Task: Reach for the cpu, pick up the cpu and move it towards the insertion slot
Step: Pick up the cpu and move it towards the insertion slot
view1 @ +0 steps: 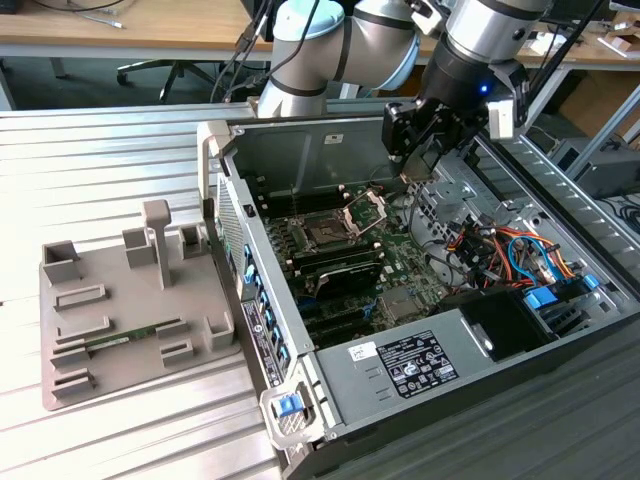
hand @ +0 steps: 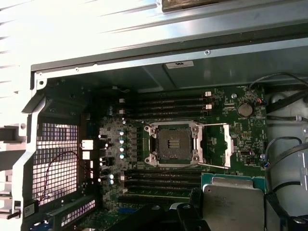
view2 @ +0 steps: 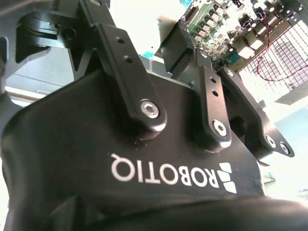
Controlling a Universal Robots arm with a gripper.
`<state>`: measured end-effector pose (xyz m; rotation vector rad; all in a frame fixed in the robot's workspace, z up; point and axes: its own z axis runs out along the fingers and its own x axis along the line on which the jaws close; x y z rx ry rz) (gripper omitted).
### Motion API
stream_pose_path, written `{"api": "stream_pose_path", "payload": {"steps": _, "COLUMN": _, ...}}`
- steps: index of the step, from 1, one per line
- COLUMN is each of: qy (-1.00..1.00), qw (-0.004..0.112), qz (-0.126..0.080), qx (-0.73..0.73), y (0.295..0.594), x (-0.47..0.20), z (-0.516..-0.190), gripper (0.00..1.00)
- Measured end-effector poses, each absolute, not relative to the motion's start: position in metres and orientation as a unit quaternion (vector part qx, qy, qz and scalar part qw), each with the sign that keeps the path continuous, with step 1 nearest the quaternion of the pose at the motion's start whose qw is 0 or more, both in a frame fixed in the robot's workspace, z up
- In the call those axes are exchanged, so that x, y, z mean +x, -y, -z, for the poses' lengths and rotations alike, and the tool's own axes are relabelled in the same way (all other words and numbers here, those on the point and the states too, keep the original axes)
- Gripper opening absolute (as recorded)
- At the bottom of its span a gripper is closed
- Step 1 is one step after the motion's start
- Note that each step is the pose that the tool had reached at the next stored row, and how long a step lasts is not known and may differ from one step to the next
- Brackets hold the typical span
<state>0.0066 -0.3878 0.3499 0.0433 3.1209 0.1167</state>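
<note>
The cpu [hand: 234,204], a flat square chip with a pale metal top and green rim, hangs close to the camera in the first wrist view, with dark fingers [hand: 194,199] at its sides. My gripper [hand: 233,208] is shut on it. The insertion slot [hand: 173,144], a dark square socket with its silver frame swung open, lies a short way from the chip on the green board. In the exterior view my gripper [view1: 424,142] hovers over the far side of the open computer case, above and to the exterior view's right of the insertion slot [view1: 325,236]. The second wrist view shows the gripper's black body [view2: 144,159].
The open computer case [view1: 250,330] has tall metal walls around the board. Black memory slots [hand: 166,103] flank the socket. Cables [view1: 500,250] and a power supply [view1: 420,360] fill the case on the exterior view's right. A grey fixture tray [view1: 70,370] with a green memory stick [view1: 122,339] lies on the exterior view's left.
</note>
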Motion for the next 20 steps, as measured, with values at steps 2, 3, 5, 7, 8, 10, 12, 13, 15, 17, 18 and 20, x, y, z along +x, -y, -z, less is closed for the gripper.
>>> {"api": "stream_pose_path", "payload": {"steps": 2, "qy": -0.999, "qw": 0.009, "qz": -0.037, "qx": 0.014, "y": 0.3878, "x": 0.0066, "z": -0.3495, "gripper": 0.55}}
{"api": "stream_pose_path", "payload": {"steps": 3, "qy": -0.999, "qw": 0.009, "qz": -0.037, "qx": 0.014, "y": 0.3878, "x": 0.0066, "z": -0.3493, "gripper": 0.55}}
{"api": "stream_pose_path", "payload": {"steps": 5, "qy": -0.999, "qw": 0.009, "qz": -0.037, "qx": 0.014, "y": 0.3877, "x": 0.0066, "z": -0.3488, "gripper": 0.55}}
{"api": "stream_pose_path", "payload": {"steps": 7, "qy": -0.999, "qw": 0.009, "qz": -0.037, "qx": 0.014, "y": 0.3878, "x": 0.0066, "z": -0.3485, "gripper": 0.55}}
{"api": "stream_pose_path", "payload": {"steps": 8, "qy": -0.999, "qw": 0.009, "qz": -0.037, "qx": 0.014, "y": 0.3877, "x": 0.0066, "z": -0.3483, "gripper": 0.55}}
{"api": "stream_pose_path", "payload": {"steps": 10, "qy": -0.999, "qw": 0.009, "qz": -0.037, "qx": 0.014, "y": 0.3877, "x": 0.0066, "z": -0.3479, "gripper": 0.55}}
{"api": "stream_pose_path", "payload": {"steps": 12, "qy": -0.999, "qw": 0.009, "qz": -0.037, "qx": 0.014, "y": 0.3878, "x": 0.0066, "z": -0.3474, "gripper": 0.55}}
{"api": "stream_pose_path", "payload": {"steps": 13, "qy": -0.999, "qw": 0.009, "qz": -0.037, "qx": 0.014, "y": 0.3878, "x": 0.0066, "z": -0.3472, "gripper": 0.55}}
{"api": "stream_pose_path", "payload": {"steps": 15, "qy": -0.999, "qw": 0.009, "qz": -0.037, "qx": 0.014, "y": 0.3878, "x": 0.0066, "z": -0.3467, "gripper": 0.55}}
{"api": "stream_pose_path", "payload": {"steps": 17, "qy": -0.999, "qw": 0.009, "qz": -0.037, "qx": 0.014, "y": 0.3878, "x": 0.0066, "z": -0.3463, "gripper": 0.55}}
{"api": "stream_pose_path", "payload": {"steps": 18, "qy": -0.999, "qw": 0.009, "qz": -0.037, "qx": 0.014, "y": 0.3878, "x": 0.0066, "z": -0.3459, "gripper": 0.55}}
{"api": "stream_pose_path", "payload": {"steps": 20, "qy": -0.999, "qw": 0.009, "qz": -0.037, "qx": 0.014, "y": 0.3878, "x": 0.0066, "z": -0.3455, "gripper": 0.55}}
